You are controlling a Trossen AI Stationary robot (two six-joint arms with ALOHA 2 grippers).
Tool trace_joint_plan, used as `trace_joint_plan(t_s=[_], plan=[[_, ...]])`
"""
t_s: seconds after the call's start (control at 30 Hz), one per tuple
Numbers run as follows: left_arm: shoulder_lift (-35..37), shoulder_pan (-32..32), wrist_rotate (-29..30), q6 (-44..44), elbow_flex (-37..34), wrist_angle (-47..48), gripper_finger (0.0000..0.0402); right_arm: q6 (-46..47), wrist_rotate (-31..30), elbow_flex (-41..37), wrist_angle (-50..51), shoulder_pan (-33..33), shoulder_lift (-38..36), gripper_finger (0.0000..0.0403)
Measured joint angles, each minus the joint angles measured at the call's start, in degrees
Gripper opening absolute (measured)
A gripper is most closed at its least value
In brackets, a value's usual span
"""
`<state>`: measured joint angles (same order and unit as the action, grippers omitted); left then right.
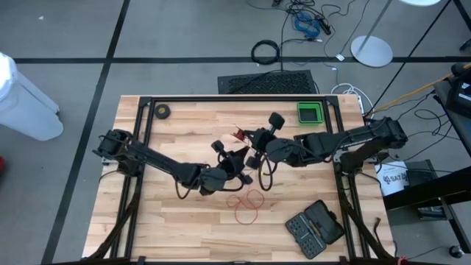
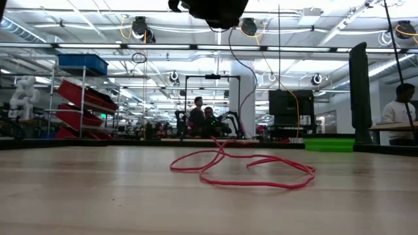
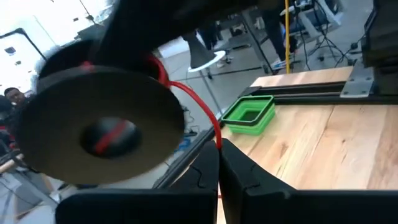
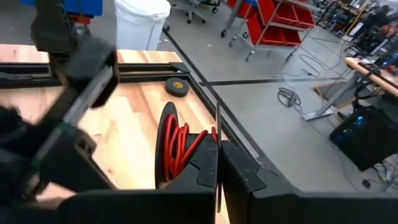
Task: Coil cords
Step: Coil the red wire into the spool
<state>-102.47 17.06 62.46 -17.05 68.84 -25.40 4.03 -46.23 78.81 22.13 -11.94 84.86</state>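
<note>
Red cord, reel half-hidden

Two dark jointed arms, black angular fingers

Low view: left arm cut off by the top edge, only a dark underside showing. Left wrist view: reel blurred, close to lens. High view: red cord too thin to trace between the grippers.
</note>
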Motion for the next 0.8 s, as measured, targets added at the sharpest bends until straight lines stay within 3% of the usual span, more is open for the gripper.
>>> trace_joint_plan(t_s=[0.4,0.5,0.8], plan=[[7.3,3.25,1.6,-2.91,0.0,2.27,0.0001,0.22,1.7,0.0,0.78,-0.03,0.0,0.0],[8.4,4.31,4.56,-3.01,0.0,5.08,0.0001,0.16,2.08,0.0,1.1,-0.05,-0.25,0.0],[11.35,5.09,13.54,-2.79,-0.04,16.24,0.0001,0.95,11.54,0.0,4.04,-0.52,-3.62,0.0]])
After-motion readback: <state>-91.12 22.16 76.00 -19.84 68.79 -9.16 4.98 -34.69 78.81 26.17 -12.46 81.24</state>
